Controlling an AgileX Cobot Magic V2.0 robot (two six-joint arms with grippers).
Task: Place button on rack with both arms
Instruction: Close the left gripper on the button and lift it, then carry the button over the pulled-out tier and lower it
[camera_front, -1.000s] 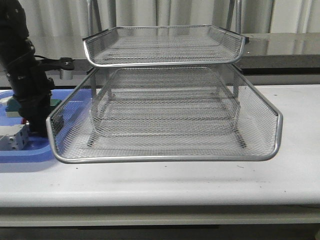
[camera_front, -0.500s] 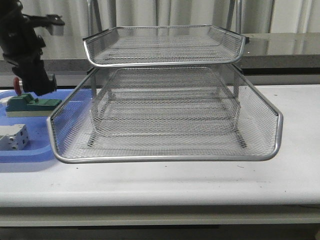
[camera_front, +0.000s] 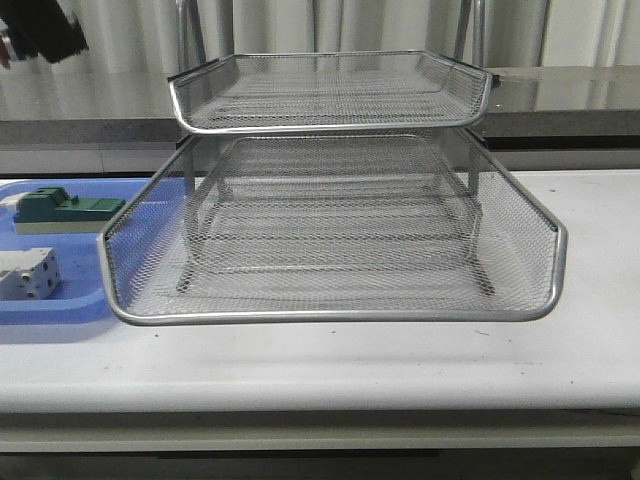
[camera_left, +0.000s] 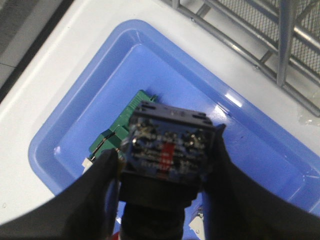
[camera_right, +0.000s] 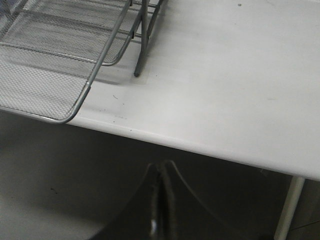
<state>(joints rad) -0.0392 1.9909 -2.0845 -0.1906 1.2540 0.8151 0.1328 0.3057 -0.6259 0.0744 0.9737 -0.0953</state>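
Note:
My left gripper (camera_front: 40, 35) is high at the far left, partly cut off by the edge of the front view. A sliver of red cap (camera_front: 3, 50) shows beside it. In the left wrist view the left gripper (camera_left: 165, 172) is shut on the button (camera_left: 167, 145), its blue rear block facing the camera and its black body between the fingers (camera_left: 97, 185). It hangs above the blue tray. The silver wire rack (camera_front: 330, 230) fills the table's middle, and its frame (camera_left: 280, 45) is off to the side. My right gripper (camera_right: 161, 172) is shut and empty, above and out past the table's front edge near the rack's corner (camera_right: 75, 110).
The flat blue tray (camera_front: 50, 300) lies left of the rack and holds a green part (camera_front: 65, 208) and a white boxy part (camera_front: 25, 275). The green part (camera_left: 122, 130) sits under the held button, on the tray floor (camera_left: 125, 65). A bare white table (camera_right: 225, 75) extends right of the rack.
The left gripper has lifted out of the blue tray with the button and risen to the upper left corner of the front view. The green and white parts stayed in the tray.

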